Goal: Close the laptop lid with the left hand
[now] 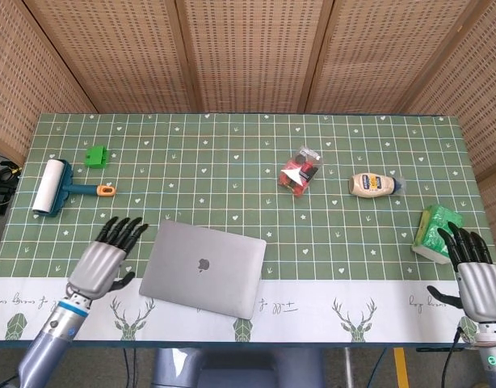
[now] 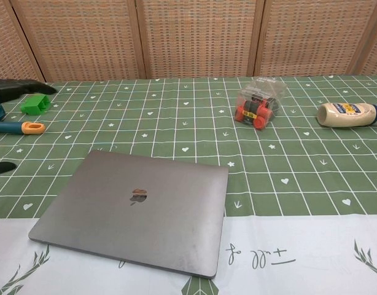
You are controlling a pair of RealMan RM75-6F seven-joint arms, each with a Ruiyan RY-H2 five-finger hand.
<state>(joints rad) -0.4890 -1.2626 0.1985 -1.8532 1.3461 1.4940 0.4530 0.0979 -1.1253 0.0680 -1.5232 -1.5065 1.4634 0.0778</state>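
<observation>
The grey laptop lies flat on the table with its lid fully down, logo facing up. My left hand is off to the laptop's left, fingers spread and holding nothing, clear of the lid. In the chest view only the dark fingertips of the left hand show at the left edge. My right hand stays at the table's right front corner with its fingers apart and nothing in it.
A lint roller with an orange-tipped handle and a green block lie at the far left. A packet of red items and a mayonnaise bottle sit right of centre. A green box is beside my right hand.
</observation>
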